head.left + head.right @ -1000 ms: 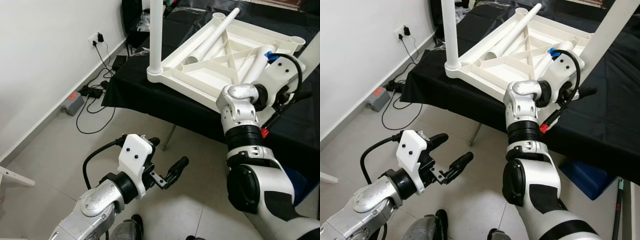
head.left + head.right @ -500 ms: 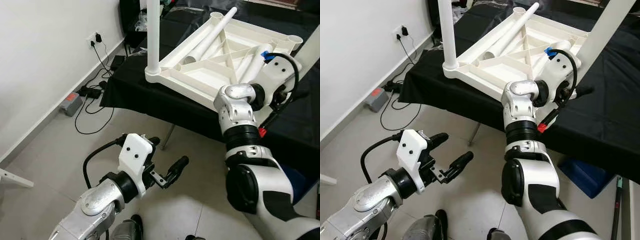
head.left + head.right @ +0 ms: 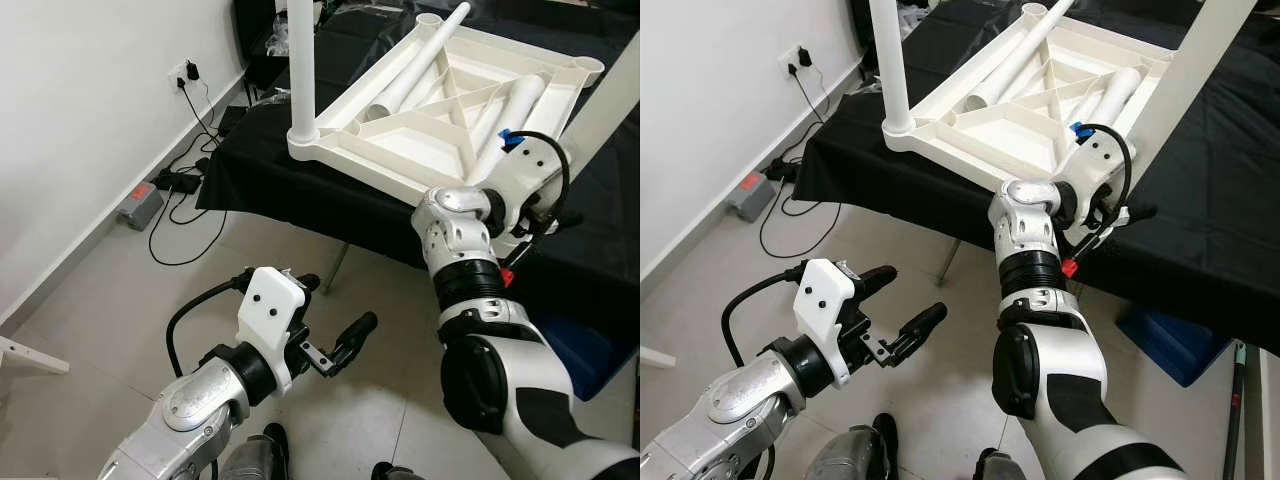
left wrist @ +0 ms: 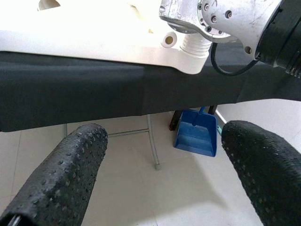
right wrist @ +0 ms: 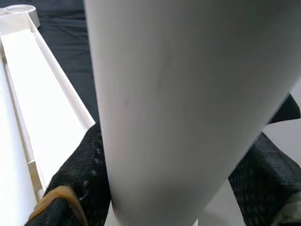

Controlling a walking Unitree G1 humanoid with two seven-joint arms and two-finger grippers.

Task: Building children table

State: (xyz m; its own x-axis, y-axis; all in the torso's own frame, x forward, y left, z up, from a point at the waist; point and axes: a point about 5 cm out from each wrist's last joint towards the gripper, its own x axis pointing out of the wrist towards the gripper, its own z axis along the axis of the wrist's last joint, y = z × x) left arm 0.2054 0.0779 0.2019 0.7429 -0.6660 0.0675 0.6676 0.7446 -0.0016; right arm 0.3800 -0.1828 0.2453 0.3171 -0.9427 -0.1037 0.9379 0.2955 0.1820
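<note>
The white plastic children table (image 3: 450,90) lies upside down on a tabletop (image 3: 300,190) covered with black cloth; its ribbed underside faces up like a shallow tray, and inside the ribs lie two loose white legs (image 3: 415,65), one long across the far part and one shorter near the right rim; a third leg (image 3: 301,60) stands upright in the corner socket nearest to the left edge of the tabletop; that corner reaches just to the cloth edge.

The right pincer (image 5: 164,188) is raised at the near right corner of the table, and its black fingers (image 5: 77,179) are closed around a fourth white leg (image 3: 1185,70), which leans up and to the right from that corner; in the right wrist view the leg sits tight between the two fingers.

The left pincer (image 3: 335,320) hangs low over the tiled floor (image 3: 120,290), well apart from the tabletop, with its fingers (image 4: 66,174) spread wide and nothing between them.

Below the tabletop stand thin metal legs and a blue dustpan (image 4: 196,134) on the floor; along the white wall (image 3: 80,120) to the left run black cables (image 3: 190,215) from a wall socket (image 3: 188,72); between the wall and the tabletop a grey box, a power strip and cables lie on the floor.
</note>
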